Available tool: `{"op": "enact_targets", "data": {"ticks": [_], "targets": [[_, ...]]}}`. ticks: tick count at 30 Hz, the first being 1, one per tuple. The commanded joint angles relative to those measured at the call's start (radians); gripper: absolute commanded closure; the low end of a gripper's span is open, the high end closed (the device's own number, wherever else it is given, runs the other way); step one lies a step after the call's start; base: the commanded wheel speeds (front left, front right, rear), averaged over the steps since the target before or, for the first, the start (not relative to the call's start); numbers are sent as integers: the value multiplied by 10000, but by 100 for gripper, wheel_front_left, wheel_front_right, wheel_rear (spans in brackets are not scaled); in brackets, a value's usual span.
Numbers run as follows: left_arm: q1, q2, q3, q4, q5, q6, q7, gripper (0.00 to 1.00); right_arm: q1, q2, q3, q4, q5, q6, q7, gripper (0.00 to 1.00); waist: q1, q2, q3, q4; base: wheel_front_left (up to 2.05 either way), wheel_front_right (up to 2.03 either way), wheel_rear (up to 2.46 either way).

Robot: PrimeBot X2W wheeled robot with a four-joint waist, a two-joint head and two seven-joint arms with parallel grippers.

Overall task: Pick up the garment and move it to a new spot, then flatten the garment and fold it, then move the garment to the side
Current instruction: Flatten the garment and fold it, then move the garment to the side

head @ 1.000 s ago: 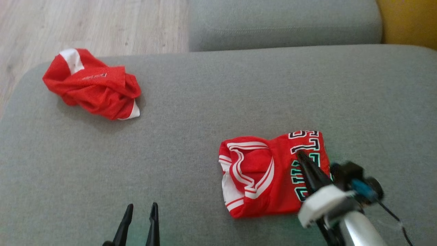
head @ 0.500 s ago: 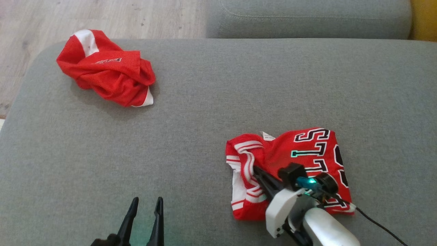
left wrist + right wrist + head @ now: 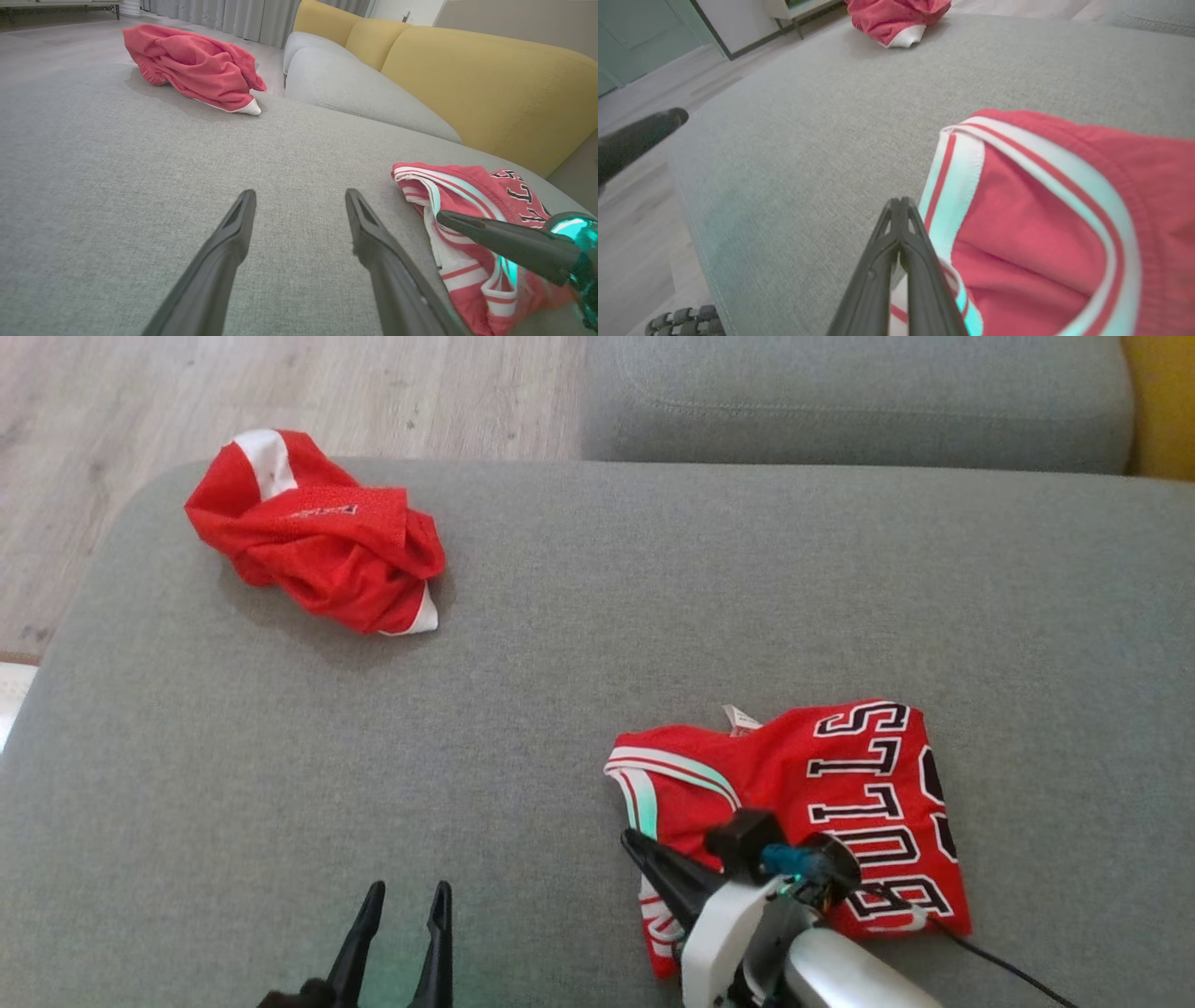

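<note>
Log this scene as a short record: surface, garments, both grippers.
surface: grey cushion
jersey: red, lettered, roughly folded, lying near right
bundle: red and white garment, crumpled, far left corner
left gripper: open, over bare cushion, nothing held
right gripper: shut, at jersey's left edge, no cloth seen between its fingers

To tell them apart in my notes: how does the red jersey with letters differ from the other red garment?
The lettered jersey lies folded, fairly flat; the other garment is a crumpled heap. The lettered jersey has large white-edged black letters and striped trim; the other garment shows a white patch. Both are red and lie on the grey cushion.
</note>
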Motion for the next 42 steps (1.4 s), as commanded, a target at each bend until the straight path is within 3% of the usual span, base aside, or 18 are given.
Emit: {"op": "enact_targets", "data": {"ticks": [1,7,9,12,14,22,28,32,38,42], "targets": [[-294,-61,193,-235,60,-42,-95,0,-475,35,117,-379,222,-7,-260,100,0,0,-111,-51,0,0,0],[-193,-61,327,-264,94,-48,-95,0,-762,35,-365,-341,547,-7,-1018,100,0,0,-437,-420,0,0,0],[-143,-61,468,-351,72,-39,-95,0,-721,35,-703,-397,480,-7,-1178,75,0,0,-532,-590,0,0,0],[-65,-61,706,-520,40,2,-95,0,-565,35,-1487,-502,48,-7,-1317,55,0,0,-653,-879,0,0,0],[-37,-61,842,-647,10,41,-95,0,-382,35,-2238,-638,-498,-7,-1398,0,0,0,-705,-1046,0,0,0],[-59,-61,1070,-864,134,80,-95,0,1312,-66,-5641,-2030,-2437,-7,-1829,0,0,0,-842,-1394,0,0,0],[-80,-61,1194,-674,311,62,-95,0,2664,-285,-7382,-2561,-2722,-7,-2161,0,0,0,-880,-1431,0,0,0],[-104,-61,1236,-575,340,39,-95,0,2987,-290,-7621,-2208,-2599,-7,-2202,0,0,0,-866,-1403,0,0,0],[-109,-61,1297,-545,328,20,-95,0,2639,-248,-7064,-2126,-1785,-7,-1833,0,0,0,-818,-1385,0,0,0],[-127,-61,1315,-556,319,9,-95,0,2058,-524,-6183,-2538,-740,-7,-270,0,0,0,-740,-1374,0,0,0]]}}
